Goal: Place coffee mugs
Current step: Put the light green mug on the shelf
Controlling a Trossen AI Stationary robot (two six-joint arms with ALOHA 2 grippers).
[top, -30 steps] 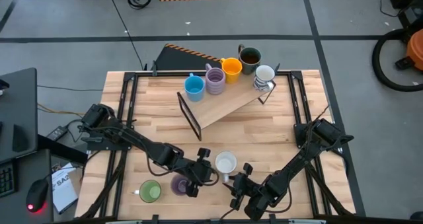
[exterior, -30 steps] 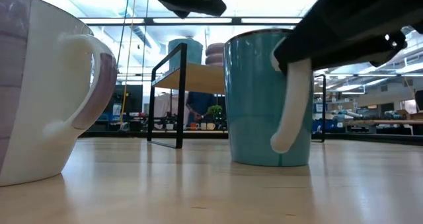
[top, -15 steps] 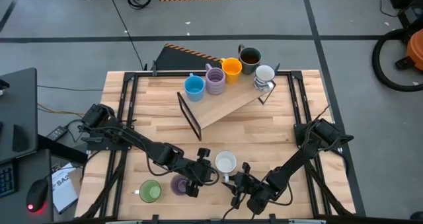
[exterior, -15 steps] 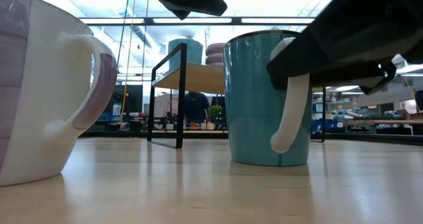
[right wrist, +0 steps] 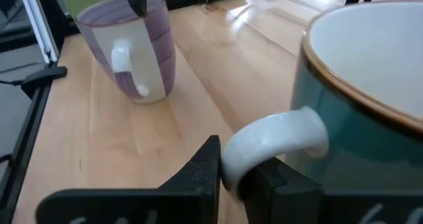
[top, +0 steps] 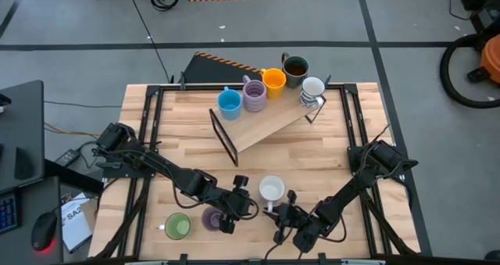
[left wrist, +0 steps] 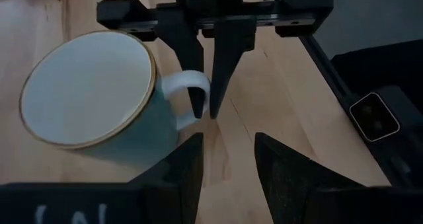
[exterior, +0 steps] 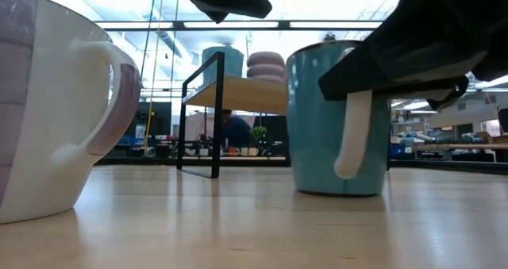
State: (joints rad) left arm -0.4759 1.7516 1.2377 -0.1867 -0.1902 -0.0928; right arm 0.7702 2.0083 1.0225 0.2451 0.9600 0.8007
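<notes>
A teal mug [top: 271, 189] with a white inside and a white handle stands near the table's near edge. My right gripper [top: 281, 213] is shut on its handle, reaching in from the near right. A purple-and-white mug [top: 211, 218] and a green mug [top: 177, 226] stand on their bases to its left. My left gripper [left wrist: 228, 174] hangs open above the table between the purple mug and the teal mug [left wrist: 92, 98], touching nothing. Several more mugs sit on the wooden rack [top: 266, 123] at the far side. My right gripper pinches the teal mug's white handle [right wrist: 274, 141] between its two fingers [right wrist: 201, 174], coming at it level from the table's near right. The left wrist view shows a finger on each side of the handle loop [left wrist: 192, 85]. The mug is upright, its base looking to rest on the table.
The rack [exterior: 238, 90] stands on black wire legs across the far middle and carries a blue [top: 229, 102], a purple [top: 254, 95], an orange [top: 273, 80], a dark [top: 295, 67] and a white mug [top: 312, 87]. Bare wood lies between rack and near mugs.
My right gripper, shut on the handle, has moved a little toward the table's right and far side. The upright teal mug has slid with it, uncovering the purple mug on the rack in the low view. My left arm has kept still.
</notes>
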